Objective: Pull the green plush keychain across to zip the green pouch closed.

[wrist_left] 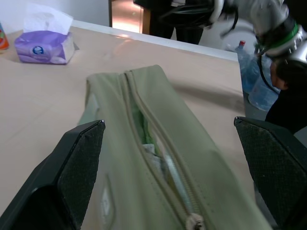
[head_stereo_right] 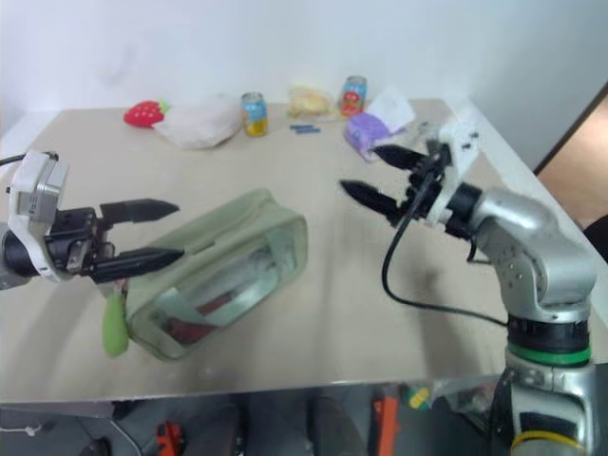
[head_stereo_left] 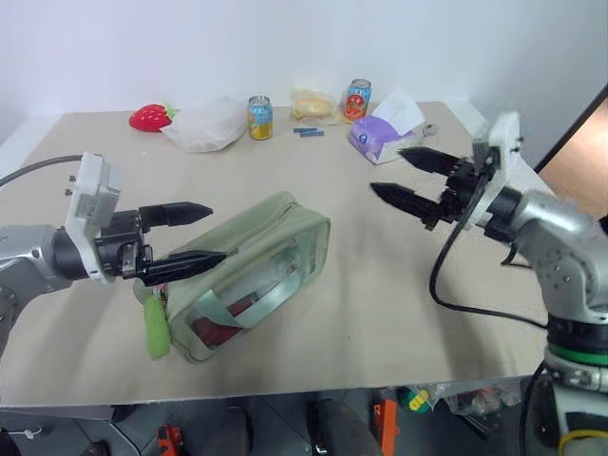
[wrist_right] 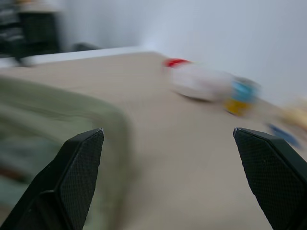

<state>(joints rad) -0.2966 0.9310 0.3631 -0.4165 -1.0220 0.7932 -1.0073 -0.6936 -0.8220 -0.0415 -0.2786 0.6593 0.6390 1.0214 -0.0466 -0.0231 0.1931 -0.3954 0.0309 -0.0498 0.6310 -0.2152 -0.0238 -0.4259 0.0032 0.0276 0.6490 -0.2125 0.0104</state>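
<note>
- At the left end of the large sage-green fabric zip pouch (head_stereo_left: 249, 275) lying on the beige table (head_stereo_left: 399, 313), the small lime-green fuzzy plush keychain (head_stereo_left: 156, 329) lies on the tabletop against the pouch's corner.
- Just above that same end, the left gripper (head_stereo_left: 195, 235) hovers with its two black fingers spread wide apart, holding nothing, pointing along the pouch.
- The pouch lies with its clear window side facing the table's near edge; in the left wrist view its zip (wrist_left: 158, 158) stands partly open along the top.
- Right of the pouch and apart from it, the right gripper (head_stereo_left: 403, 176) hangs in the air, fingers wide apart and empty, pointing back toward the pouch.
- Beyond the pouch, from left: a red strawberry plush (head_stereo_left: 150, 117), a white plastic bag (head_stereo_left: 204, 124), a yellow-blue drink can (head_stereo_left: 259, 117), a red can (head_stereo_left: 357, 99) and a purple tissue pack (head_stereo_left: 378, 135).
</note>
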